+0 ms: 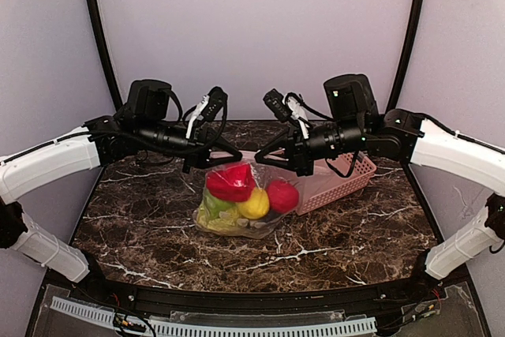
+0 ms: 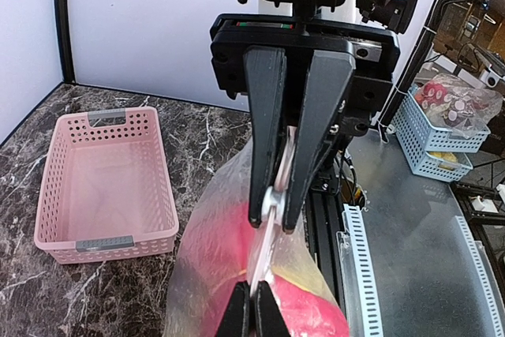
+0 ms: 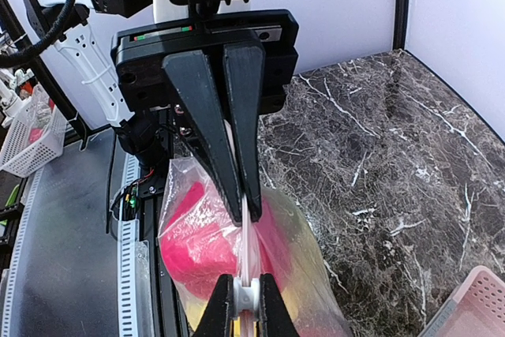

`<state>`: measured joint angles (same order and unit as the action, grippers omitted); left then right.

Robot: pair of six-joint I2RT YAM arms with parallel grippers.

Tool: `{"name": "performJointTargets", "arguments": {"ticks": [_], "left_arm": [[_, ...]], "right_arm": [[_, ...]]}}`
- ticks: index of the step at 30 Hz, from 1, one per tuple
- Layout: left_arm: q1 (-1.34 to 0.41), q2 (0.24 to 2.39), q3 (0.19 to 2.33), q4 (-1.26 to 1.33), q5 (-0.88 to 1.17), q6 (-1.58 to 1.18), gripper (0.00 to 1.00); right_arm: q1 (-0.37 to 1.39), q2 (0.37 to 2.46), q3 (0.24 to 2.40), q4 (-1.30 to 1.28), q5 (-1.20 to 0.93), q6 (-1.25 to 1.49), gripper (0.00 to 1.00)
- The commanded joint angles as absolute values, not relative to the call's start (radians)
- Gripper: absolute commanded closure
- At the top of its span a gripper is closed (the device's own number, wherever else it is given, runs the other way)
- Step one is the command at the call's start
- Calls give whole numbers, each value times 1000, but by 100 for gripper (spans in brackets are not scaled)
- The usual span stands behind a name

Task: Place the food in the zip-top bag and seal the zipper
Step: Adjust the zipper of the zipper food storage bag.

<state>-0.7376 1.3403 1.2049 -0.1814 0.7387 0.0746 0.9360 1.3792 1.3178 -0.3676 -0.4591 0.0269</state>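
The clear zip-top bag (image 1: 245,222) hangs above the table between my two grippers. It holds the food: a red bell pepper (image 1: 230,181), a yellow piece (image 1: 254,204), a red round piece (image 1: 282,196) and green leafy cabbage (image 1: 213,204). My left gripper (image 1: 211,162) is shut on the left end of the zipper (image 2: 268,250), as its wrist view (image 2: 252,296) shows. My right gripper (image 1: 290,165) is shut on the white slider (image 3: 246,299) on the zipper strip (image 3: 250,250). The two grippers face each other, a short way apart along the mouth edge.
An empty pink lattice basket (image 1: 349,183) stands on the marble table behind and to the right of the bag; it also shows in the left wrist view (image 2: 47,171). Dark frame rails and a white slotted strip (image 1: 237,327) run along the near edge.
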Motion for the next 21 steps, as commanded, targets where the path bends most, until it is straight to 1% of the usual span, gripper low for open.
{"name": "performJointTargets", "arguments": {"ticks": [1,15,18,20,21], "left_arm": [[-578,1232,1172,-362,530,114,99],[-570,1210,1158,-370,467,130,99],[-569,1210,1157,-373,477,131,99],[-569,1214,1157,-372,512,128,99],[-570,1216,1156,-369,564,125,99]], "right_arm": [[862,1231,1301,-697,-489,19,100],[861,1211,1296,-743,-490,13,100],[861,1210,1295,-746,-502,15,100],[861,1212,1304,-740,-514,27,100],[861,1213,1306,-729,-531,36,100]]}}
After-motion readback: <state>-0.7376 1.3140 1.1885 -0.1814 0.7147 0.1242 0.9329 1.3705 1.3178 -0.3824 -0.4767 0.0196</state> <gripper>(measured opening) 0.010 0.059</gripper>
